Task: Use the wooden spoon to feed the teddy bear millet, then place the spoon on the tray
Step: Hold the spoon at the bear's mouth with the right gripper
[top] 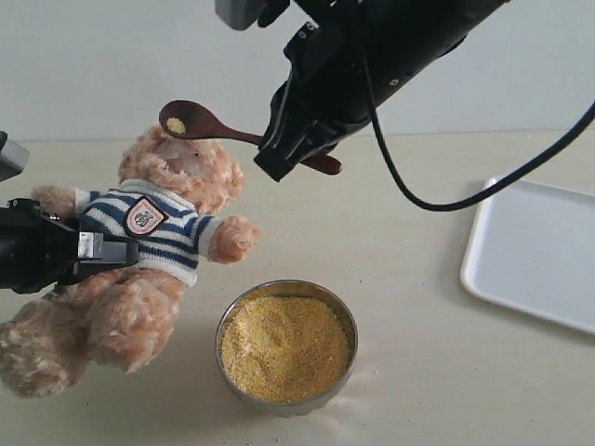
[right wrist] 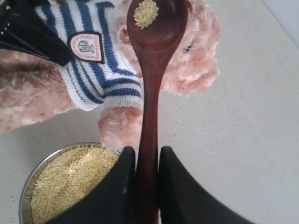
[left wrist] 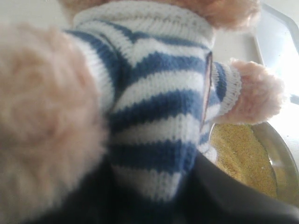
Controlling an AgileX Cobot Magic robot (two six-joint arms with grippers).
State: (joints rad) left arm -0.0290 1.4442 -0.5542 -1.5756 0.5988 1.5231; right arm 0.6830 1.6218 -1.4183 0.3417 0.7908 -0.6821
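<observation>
The teddy bear (top: 153, 242) in its striped shirt leans back at the left, and my left gripper (top: 116, 249) is shut on its body from the side. In the left wrist view the shirt (left wrist: 154, 116) fills the frame and the jaws press in on it. My right gripper (top: 290, 153) is shut on the handle of the wooden spoon (top: 200, 121). The spoon's bowl hovers just above the bear's head with a small heap of millet (right wrist: 145, 13) in it. The steel bowl of millet (top: 286, 346) stands in front of the bear. The white tray (top: 539, 251) lies at the right.
The right arm and its black cable (top: 446, 200) hang over the middle of the table. The bear's paw (top: 232, 238) reaches towards the bowl's rim. Bare table (top: 400, 260) lies between bowl and tray.
</observation>
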